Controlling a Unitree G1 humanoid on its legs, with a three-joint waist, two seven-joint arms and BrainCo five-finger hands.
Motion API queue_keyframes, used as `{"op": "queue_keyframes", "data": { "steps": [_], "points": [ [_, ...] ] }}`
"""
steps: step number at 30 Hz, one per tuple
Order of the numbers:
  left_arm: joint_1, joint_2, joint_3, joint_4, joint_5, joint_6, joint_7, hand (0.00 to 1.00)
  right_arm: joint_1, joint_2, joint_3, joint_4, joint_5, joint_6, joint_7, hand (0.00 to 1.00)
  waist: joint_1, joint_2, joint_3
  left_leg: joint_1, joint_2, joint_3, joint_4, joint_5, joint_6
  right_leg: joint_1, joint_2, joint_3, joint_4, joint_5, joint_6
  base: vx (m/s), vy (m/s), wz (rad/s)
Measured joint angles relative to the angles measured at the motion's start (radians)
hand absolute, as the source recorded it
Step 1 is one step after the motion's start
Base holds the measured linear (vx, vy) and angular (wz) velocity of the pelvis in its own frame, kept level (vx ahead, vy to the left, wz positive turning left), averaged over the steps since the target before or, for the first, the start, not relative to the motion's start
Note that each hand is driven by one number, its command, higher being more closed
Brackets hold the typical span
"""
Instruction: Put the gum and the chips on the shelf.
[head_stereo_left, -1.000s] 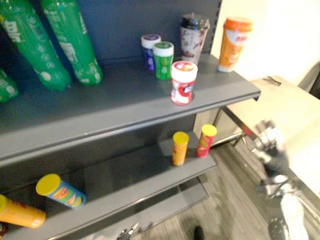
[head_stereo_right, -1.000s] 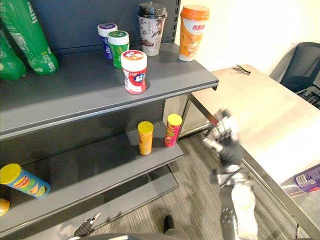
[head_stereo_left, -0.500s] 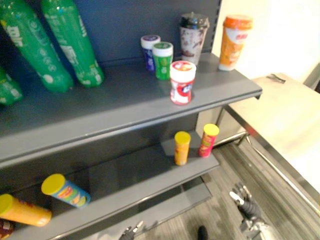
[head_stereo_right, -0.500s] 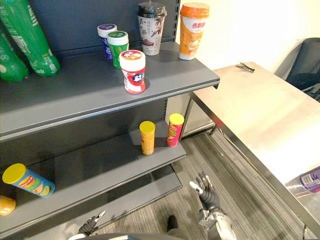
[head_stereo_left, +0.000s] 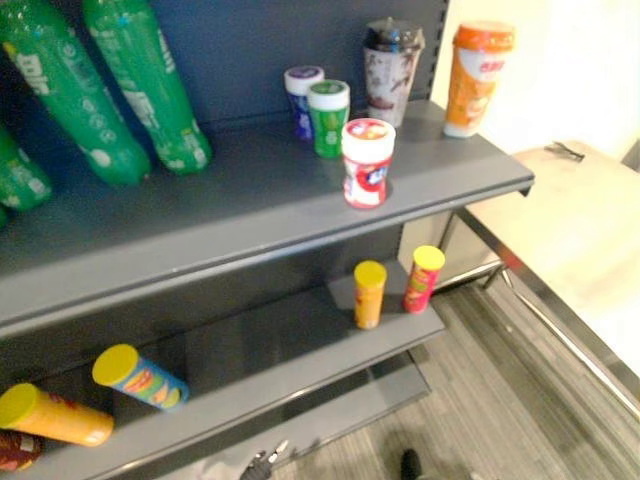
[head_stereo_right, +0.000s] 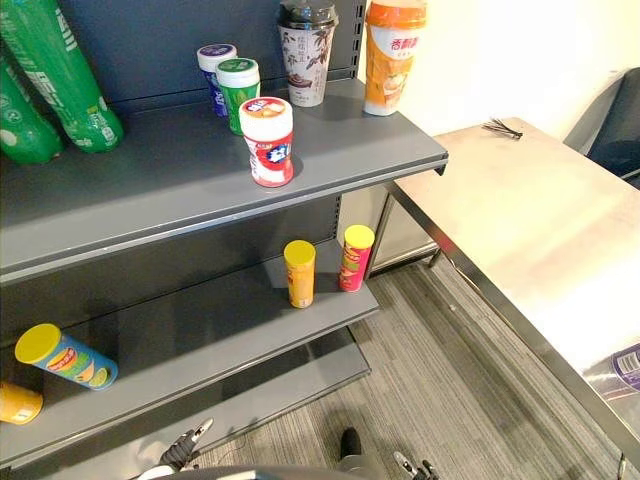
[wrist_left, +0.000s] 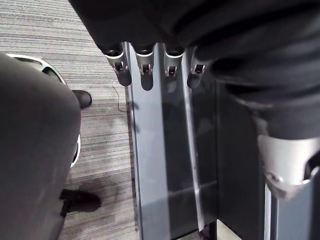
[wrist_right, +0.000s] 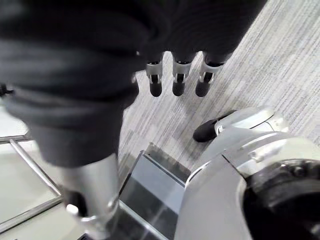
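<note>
Evidently both hands are hanging low and carrying nothing: the left hand is showing straight, slack fingers above the floor by the shelf's foot, and the right hand is dangling with its fingers likewise straight and loosely spread. The red-and-white gum jar is standing upright near the front edge of the upper shelf, apart from the blue jar and the green jar behind it. A yellow chips can and a red chips can are standing side by side at the right end of the lower shelf. The gum jar is looking like light, rigid, smooth plastic, probably slippery, and best wrapped round its waist. The cans are seeming to be thin tubes, light and easily dented, so a gentle mid-body hold is likely suiting them.
</note>
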Motion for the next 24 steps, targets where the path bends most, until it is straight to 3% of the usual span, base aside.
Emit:
{"op": "queue_keyframes", "data": {
  "steps": [10,12,13,17,21,24],
  "points": [
    [0.001,-0.002,0.005,0.003,-0.023,-0.016,0.0,0.0,-0.025,0.01,-0.06,0.051,-0.01,0.0,-0.019,0.0,0.001,-0.002,0.021,0.026,0.011,0.026,0.007,-0.02,-0.012,0.014,0.008,0.023,0.0,-0.007,-0.002,-0.02,-0.016,-0.07],
    [-0.002,-0.002,0.005,0.001,-0.061,-0.016,-0.001,0.0,-0.033,0.007,-0.079,0.051,-0.008,-0.001,-0.02,0.0,0.001,-0.009,0.037,-0.012,0.031,0.029,0.098,-0.064,-0.006,0.007,0.009,0.033,0.013,-0.013,-0.004,-0.01,0.001,-0.15],
    [-0.009,-0.002,0.004,0.0,-0.078,-0.016,-0.001,0.0,-0.044,0.005,-0.085,0.051,-0.007,-0.003,-0.02,0.0,0.001,0.012,0.047,-0.032,0.049,0.036,0.158,-0.091,-0.005,-0.01,0.015,0.043,0.046,-0.021,-0.003,-0.03,0.007,-0.26],
    [-0.053,0.001,0.004,0.0,-0.098,-0.016,0.002,0.0,-0.071,0.012,-0.117,0.048,0.002,-0.006,-0.022,0.0,-0.002,0.018,0.114,-0.124,0.103,0.055,0.34,-0.174,0.006,-0.128,0.038,0.08,0.216,-0.065,-0.003,-0.07,0.013,-0.34],
    [-0.056,0.0,0.045,-0.02,-0.1,-0.018,0.006,0.0,-0.044,0.054,-0.117,-0.021,0.004,-0.007,-0.038,0.0,-0.001,0.007,0.149,-0.133,0.189,0.23,0.485,-0.268,0.019,-0.183,0.084,0.195,0.188,-0.053,0.01,-0.14,0.072,-1.1],
    [-0.053,-0.002,0.052,-0.03,-0.099,-0.02,0.014,0.0,-0.048,0.075,-0.114,-0.047,0.011,-0.006,-0.038,0.0,-0.002,0.021,0.159,-0.097,0.241,0.377,0.482,-0.268,0.023,-0.235,0.045,-0.009,0.25,-0.09,-0.053,-0.07,0.055,-1.56]
  ]
}}
